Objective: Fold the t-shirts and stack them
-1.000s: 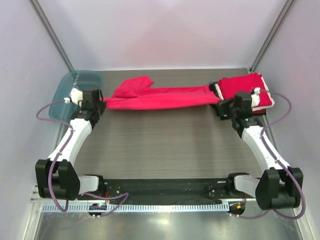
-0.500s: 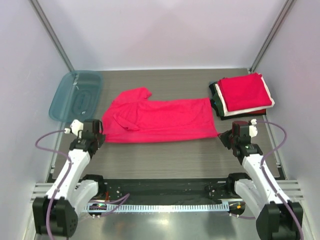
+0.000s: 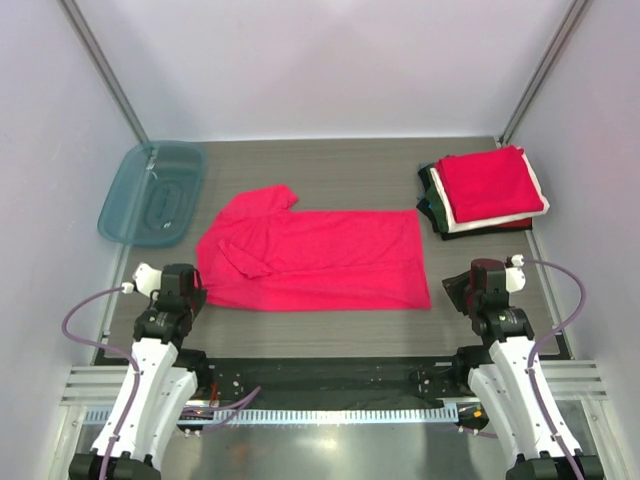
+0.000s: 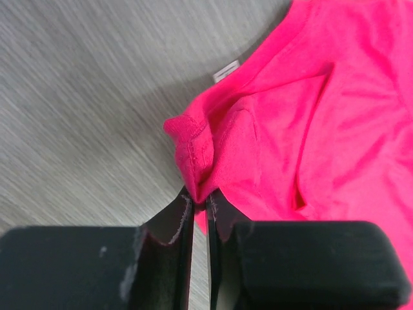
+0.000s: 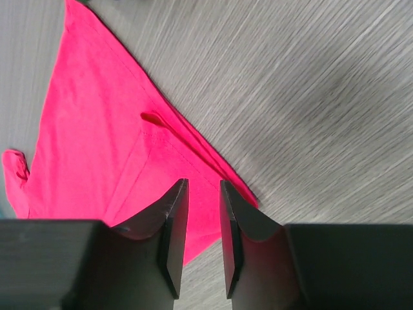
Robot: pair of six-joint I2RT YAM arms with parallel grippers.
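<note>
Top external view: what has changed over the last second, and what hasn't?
The crimson t-shirt, earlier stretched taut between both arms at the far side, was dragged toward the near edge and now lies spread flat. The right gripper has let go, its jaws parted. The left gripper still pinches a fold at the shirt's edge. The folded stack and teal tray stayed put.

My left arm (image 3: 140, 385) and right arm (image 3: 522, 385) are white shells with black joints. A purple cable (image 3: 68, 320) loops off each wrist. My left hand (image 4: 201, 197) and right hand (image 5: 202, 187) are boxy, matte black, with flat fingers (image 5: 169, 239) scuffed pale at the edges.
</note>
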